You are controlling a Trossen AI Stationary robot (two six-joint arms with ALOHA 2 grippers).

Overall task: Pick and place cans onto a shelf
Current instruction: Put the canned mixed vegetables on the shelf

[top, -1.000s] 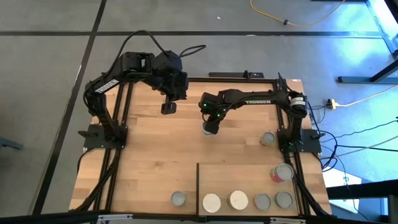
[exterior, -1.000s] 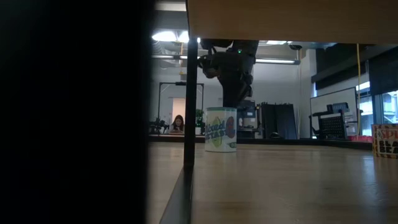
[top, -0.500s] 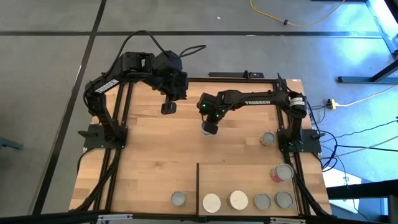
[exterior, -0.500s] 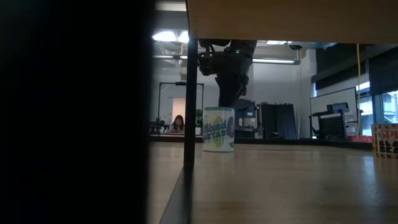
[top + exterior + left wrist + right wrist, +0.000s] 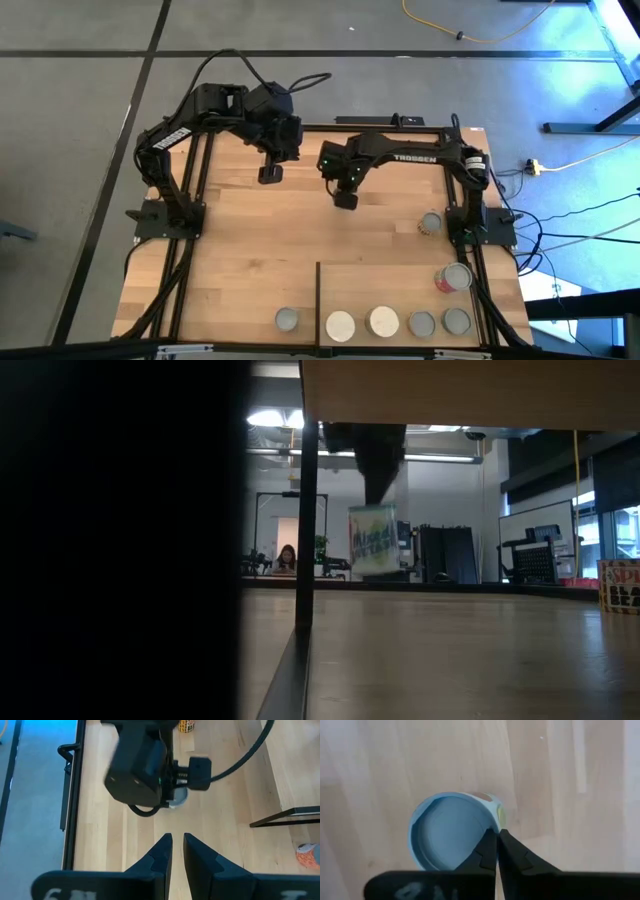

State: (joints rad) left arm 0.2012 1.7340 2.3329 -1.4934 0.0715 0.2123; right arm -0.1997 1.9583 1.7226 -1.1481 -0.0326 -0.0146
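Observation:
My right gripper [image 5: 345, 198] is shut on a can [image 5: 373, 540] with a pale green-and-white label and holds it above the tabletop; its silver-blue top shows in the right wrist view [image 5: 452, 832]. In the high view the gripper hides this can. My left gripper [image 5: 270, 173] hangs shut and empty over the table's far left part. The shelf [image 5: 400, 285], a light-wood panel edged by a black strip [image 5: 318, 300], lies at the near right. Several cans stand along its near edge, and one with a red-pink label [image 5: 452, 278] stands at its right side. My right gripper pinches the can's top rim [image 5: 492, 826] between its two fingers [image 5: 487, 852], one over the sunken top and one on the outer wall. The fingers come from above, pointing down. The can hangs below them, slightly tilted, lifted clear of the table.
One can [image 5: 431, 222] stands on the tabletop by the right arm's base, beyond the shelf. Another [image 5: 287, 319] stands left of the black strip near the table's front edge. The middle and left of the tabletop [image 5: 230, 260] are bare wood.
My right gripper has risen and gone a little toward the table's far edge. The can stood on the table a second ago; now it is lifted clear and hangs slightly tilted.

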